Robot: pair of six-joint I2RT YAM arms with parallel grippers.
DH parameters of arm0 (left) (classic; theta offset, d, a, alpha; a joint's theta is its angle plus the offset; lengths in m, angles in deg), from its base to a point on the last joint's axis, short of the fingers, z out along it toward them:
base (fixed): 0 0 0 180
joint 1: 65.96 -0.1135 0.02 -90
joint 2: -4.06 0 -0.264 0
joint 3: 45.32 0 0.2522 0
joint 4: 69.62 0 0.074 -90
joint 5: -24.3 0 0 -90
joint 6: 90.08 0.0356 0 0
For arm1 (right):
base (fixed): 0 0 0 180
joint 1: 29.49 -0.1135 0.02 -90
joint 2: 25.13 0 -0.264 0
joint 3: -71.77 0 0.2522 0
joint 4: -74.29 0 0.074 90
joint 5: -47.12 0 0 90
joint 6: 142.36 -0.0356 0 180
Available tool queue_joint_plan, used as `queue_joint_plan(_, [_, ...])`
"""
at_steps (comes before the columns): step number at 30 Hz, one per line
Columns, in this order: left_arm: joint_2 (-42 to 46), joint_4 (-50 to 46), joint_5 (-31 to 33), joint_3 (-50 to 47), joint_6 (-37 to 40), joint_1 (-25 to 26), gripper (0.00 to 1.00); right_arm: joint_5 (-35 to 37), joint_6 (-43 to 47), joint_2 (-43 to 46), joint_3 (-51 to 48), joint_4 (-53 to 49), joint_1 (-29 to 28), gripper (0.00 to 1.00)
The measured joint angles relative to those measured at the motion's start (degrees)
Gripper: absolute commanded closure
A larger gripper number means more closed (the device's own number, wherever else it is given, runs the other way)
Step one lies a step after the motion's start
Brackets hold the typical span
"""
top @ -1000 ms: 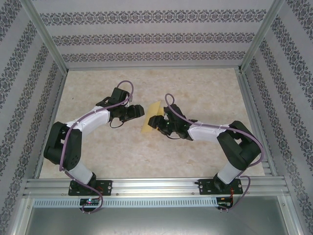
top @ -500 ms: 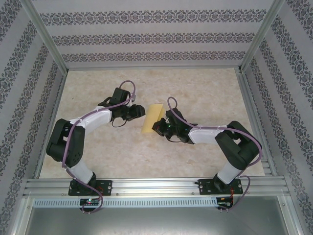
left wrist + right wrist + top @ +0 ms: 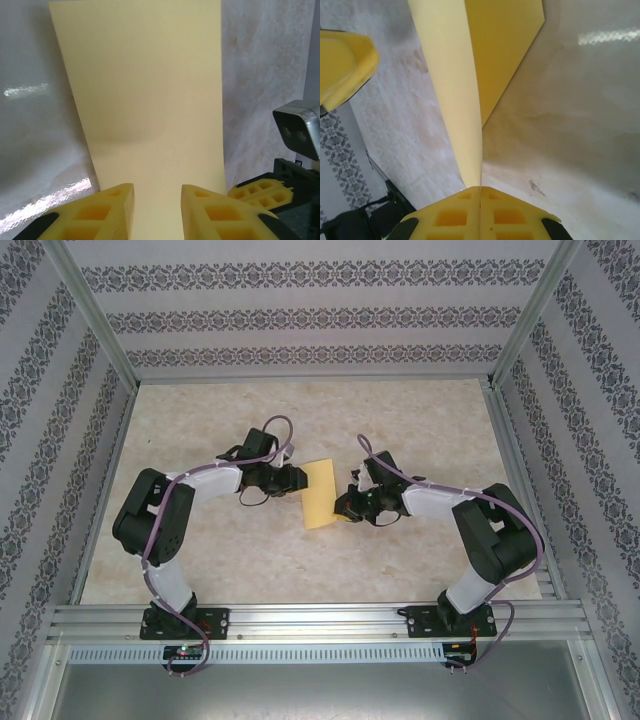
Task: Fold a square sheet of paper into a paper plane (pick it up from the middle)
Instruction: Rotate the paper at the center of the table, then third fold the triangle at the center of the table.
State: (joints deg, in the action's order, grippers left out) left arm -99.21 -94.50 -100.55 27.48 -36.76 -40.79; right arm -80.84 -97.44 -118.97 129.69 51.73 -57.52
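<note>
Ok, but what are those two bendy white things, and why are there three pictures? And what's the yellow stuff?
Those are two robot arms, bolted to the near edge of a table. One picture comes from a camera up above that looks down on both arms. The other two come from small cameras on the arms' wrists, so you see each arm's own yellow fingers up close. The yellow thing between the arms is a sheet of paper. The right hand has its two fingers pressed together on one edge of the paper, so it is holding it. The left hand is at the opposite edge with its fingers apart, so it isn't pinching the paper yet.
</note>
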Motion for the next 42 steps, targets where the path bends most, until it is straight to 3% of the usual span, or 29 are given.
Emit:
queue_joint_plan(3, [-1.7, 0.31, -0.79, 0.42, 0.17, 0.55, 0.73, -1.27, 2.08, 0.0, 0.5, -1.77, 1.2, 0.98])
queue_joint_plan(10, [-5.2, 0.52, -0.81, 2.64, 0.22, 1.64, 0.77, -1.64, 2.25, 0.11, 1.2, -1.6, 1.84, 0.76])
queue_joint_plan(20, [-7.56, 0.52, -0.02, 2.64, 0.22, 1.64, 0.79, -1.57, -1.81, 1.46, -1.77, 2.4, 1.25, 0.71])
queue_joint_plan(25, [-7.87, 0.52, 0.61, 2.64, 0.22, 1.64, 0.79, -1.33, -2.64, 1.46, -2.84, 2.86, -0.04, 0.75])
queue_joint_plan(35, [-8.11, 0.42, 0.85, 2.91, 0.22, 1.64, 0.8, 1.14, -6.1, 1.57, -3.65, 5.46, -0.39, 0.96])
queue_joint_plan(42, [-7.98, -0.02, 0.9, 3.74, 0.37, 1.64, 0.79, 3.17, -7.23, 1.31, -1.57, 5.07, -1.64, 0.97])
